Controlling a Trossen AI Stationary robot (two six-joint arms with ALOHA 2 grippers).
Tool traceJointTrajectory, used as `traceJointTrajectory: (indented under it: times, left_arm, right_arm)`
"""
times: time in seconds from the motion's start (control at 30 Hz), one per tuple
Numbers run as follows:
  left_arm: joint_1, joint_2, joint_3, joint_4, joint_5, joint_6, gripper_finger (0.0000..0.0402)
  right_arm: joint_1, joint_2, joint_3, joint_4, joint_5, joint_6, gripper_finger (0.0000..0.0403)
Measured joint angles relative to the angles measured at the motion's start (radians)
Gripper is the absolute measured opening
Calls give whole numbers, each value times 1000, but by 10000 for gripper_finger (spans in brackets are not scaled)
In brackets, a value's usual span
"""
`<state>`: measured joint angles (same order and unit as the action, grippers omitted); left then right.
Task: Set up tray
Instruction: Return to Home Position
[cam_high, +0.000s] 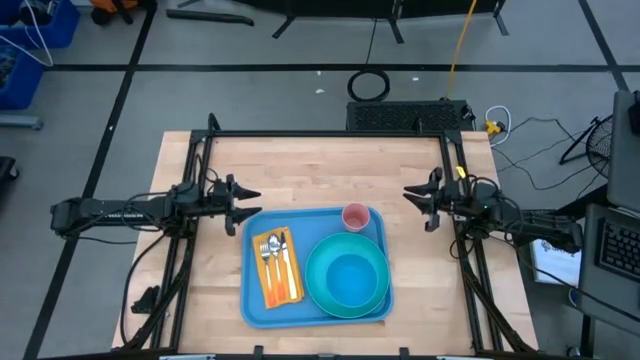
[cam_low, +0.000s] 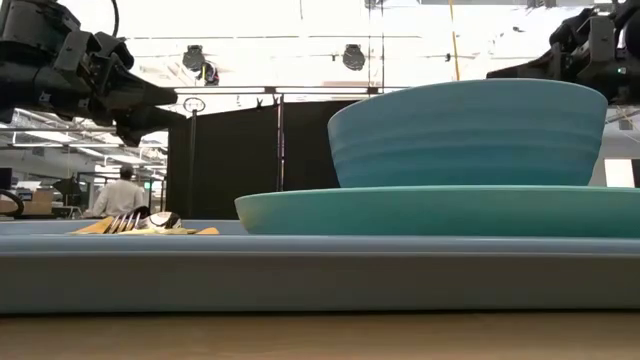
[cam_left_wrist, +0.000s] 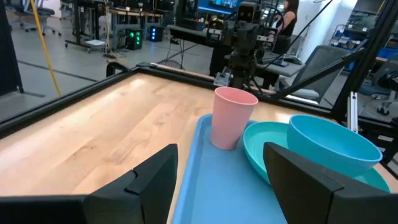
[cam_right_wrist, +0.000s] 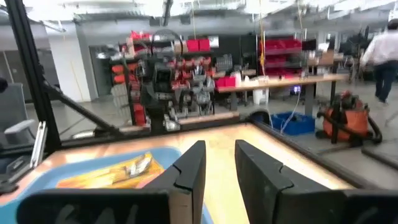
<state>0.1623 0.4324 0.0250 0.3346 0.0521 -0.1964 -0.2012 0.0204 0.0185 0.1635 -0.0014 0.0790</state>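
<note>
Tray (cam_high: 305, 222) by the tabletop's (cam_high: 310, 165) front edge, left gripper (cam_high: 250, 204) spread wide at the left edge, right gripper (cam_high: 412, 200) narrowly parted at the right edge, both empty

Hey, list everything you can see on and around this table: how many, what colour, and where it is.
table: one, light wood, under everything
tray: one, light blue, on the table between the two arms
plate: one, teal, right part of the tray
bowl: one, blue, on the plate
cup: one, pink, upright in the tray corner nearest the right gripper
napkin: one, yellow, left part of the tray
cutlery: about three pieces, silver ends, on the napkin
left gripper: one, dark, open, by the tray's left corner
right gripper: one, dark, open, beyond the tray's right edge
</note>
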Motion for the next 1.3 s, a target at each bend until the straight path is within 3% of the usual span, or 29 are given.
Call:
traceJointTrajectory:
  times: [1.3]
  left_arm:
    - [0, 0, 0, 6, -1, -1, 241]
  right_arm:
    - [0, 0, -3, -25, 0, 14, 77]
